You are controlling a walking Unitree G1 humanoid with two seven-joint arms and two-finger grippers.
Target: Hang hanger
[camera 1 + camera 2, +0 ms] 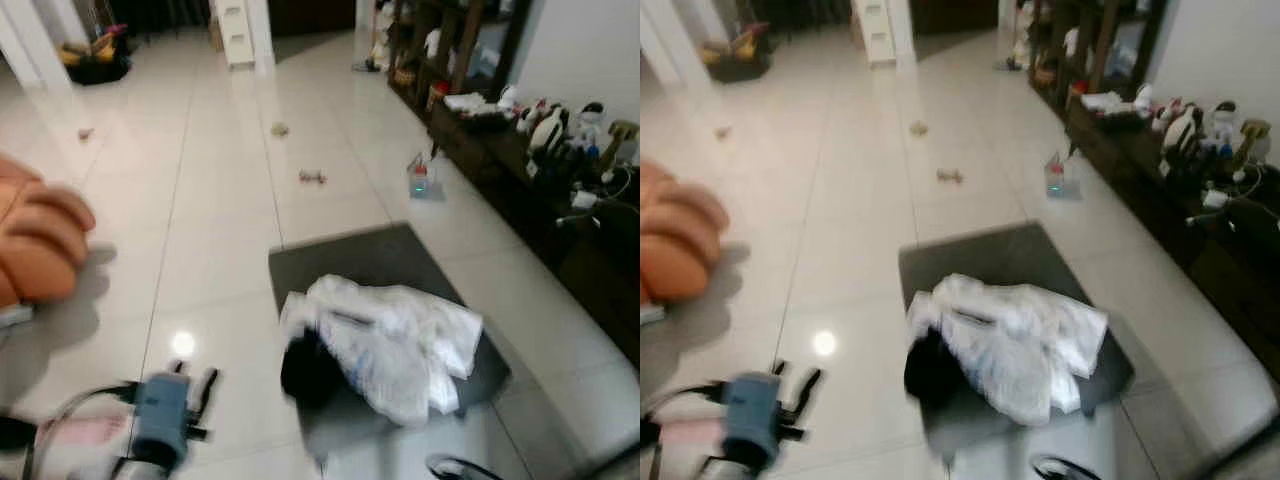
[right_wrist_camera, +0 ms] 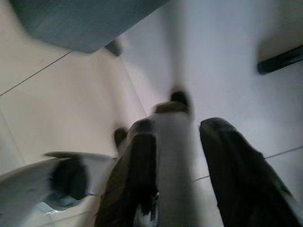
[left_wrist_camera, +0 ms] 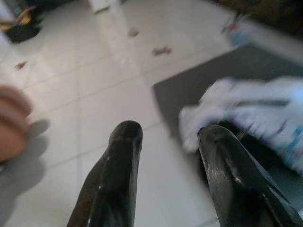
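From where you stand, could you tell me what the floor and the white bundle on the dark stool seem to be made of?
The floor looks like glossy ceramic tile: pale, with grout lines and a bright light reflection. The white bundle looks like soft fabric, probably clothing, as it is crumpled in folds. The dark stool seems matte and upholstered, though blur leaves this uncertain.

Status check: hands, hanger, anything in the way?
Left hand open, empty, above floor. Right hand open, low. Hanger not made out; white clothes piled on dark stool ahead.
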